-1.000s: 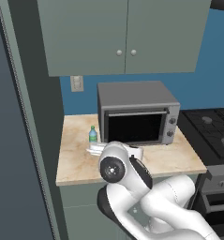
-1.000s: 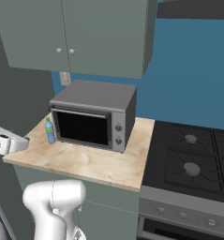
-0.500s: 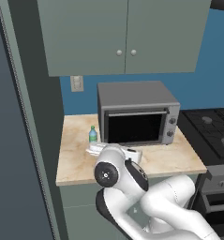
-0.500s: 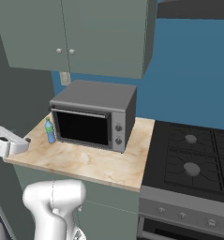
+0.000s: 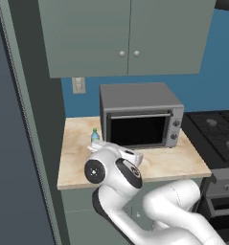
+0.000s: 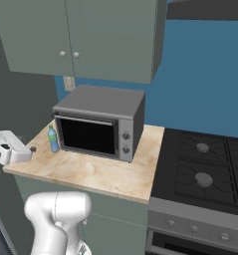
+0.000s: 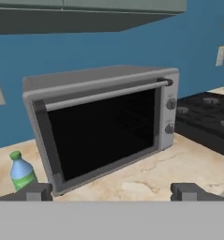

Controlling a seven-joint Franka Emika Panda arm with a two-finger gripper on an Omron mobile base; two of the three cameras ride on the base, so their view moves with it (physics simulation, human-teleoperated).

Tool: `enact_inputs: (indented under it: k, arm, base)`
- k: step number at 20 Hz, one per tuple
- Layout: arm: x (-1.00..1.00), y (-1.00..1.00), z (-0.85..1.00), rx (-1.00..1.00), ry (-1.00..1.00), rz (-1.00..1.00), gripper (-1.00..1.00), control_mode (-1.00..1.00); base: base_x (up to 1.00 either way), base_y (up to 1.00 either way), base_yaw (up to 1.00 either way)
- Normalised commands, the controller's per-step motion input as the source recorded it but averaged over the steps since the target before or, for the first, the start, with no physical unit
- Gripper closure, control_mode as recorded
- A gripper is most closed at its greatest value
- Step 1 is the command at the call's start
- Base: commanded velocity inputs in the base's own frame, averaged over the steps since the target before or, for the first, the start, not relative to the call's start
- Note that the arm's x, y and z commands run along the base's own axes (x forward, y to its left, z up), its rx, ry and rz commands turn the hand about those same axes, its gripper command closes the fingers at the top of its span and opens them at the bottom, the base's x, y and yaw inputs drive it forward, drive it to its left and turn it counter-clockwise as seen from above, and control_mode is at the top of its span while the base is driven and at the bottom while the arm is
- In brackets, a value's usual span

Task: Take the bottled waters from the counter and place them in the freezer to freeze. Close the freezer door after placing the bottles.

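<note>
Since earlier frames, arm elbow shifts leftward in your left base view; toaster oven [image 5: 141,117], counter [image 6: 95,172] and cabinets unmoved. Gripper [image 7: 111,192] spread wide, holding nothing; you see its two dark tips low in hand view. Light blue bottle [image 6: 52,139] stands upright on counter just beside oven's left front corner; in left base view your arm covers its lower half, green cap [image 5: 94,130] peeking above. Grey bottle: you cannot make it out. Freezer door [image 5: 13,143] cut off at left edge; stove [image 6: 205,169] partly cropped.
</note>
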Motion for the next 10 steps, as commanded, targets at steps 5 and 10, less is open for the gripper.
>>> enact_inputs:
  k: [5, 10]
  arm:
    - [0.01, 0.15, 0.0, 0.0, 0.0, -0.07, -1.0, -1.0]
    - [0.12, 0.21, 0.0, 0.0, 0.0, -0.01, -1.0, -1.0]
  base:
    - [0.0, 0.0, 0.0]
    - [0.0, 0.0, 0.0]
